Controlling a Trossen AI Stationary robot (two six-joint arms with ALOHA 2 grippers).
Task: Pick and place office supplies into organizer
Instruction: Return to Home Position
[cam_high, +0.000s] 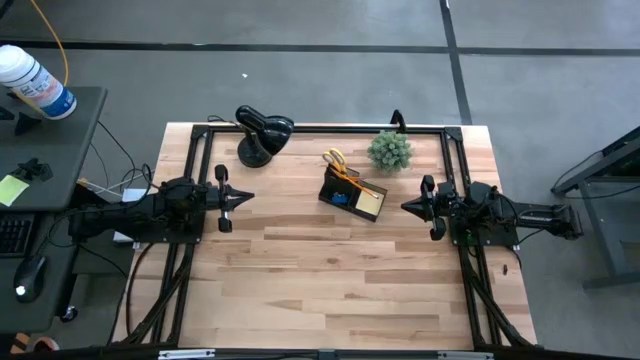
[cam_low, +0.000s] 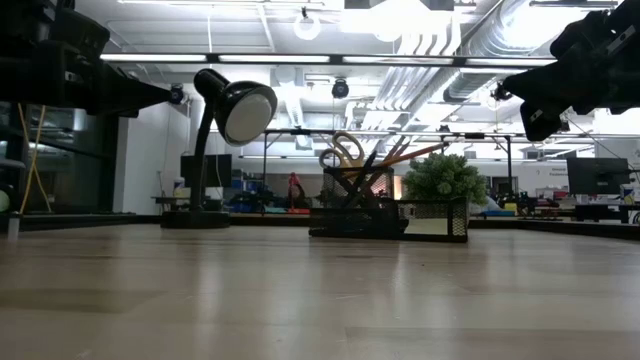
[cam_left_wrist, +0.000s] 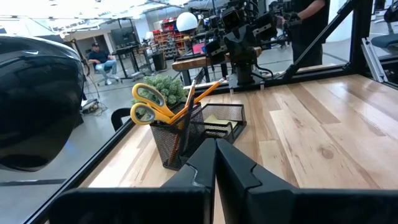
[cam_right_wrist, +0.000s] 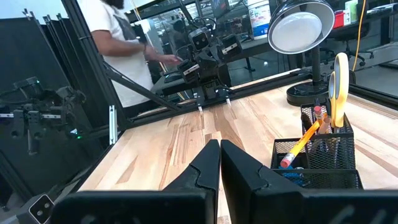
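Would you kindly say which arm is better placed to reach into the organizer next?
Probably the right: seen from above, the right gripper sits clearly closer to the organizer than the left gripper does. Both grippers are shut and would need to open first.

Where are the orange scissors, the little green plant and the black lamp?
orange-handled scissors (cam_right_wrist: 341, 74): right wrist view, on the upright handle.
small green potted plant (cam_high: 389, 151): high view, on its leaves.
black desk lamp (cam_low: 246, 110): low view, on its round head.
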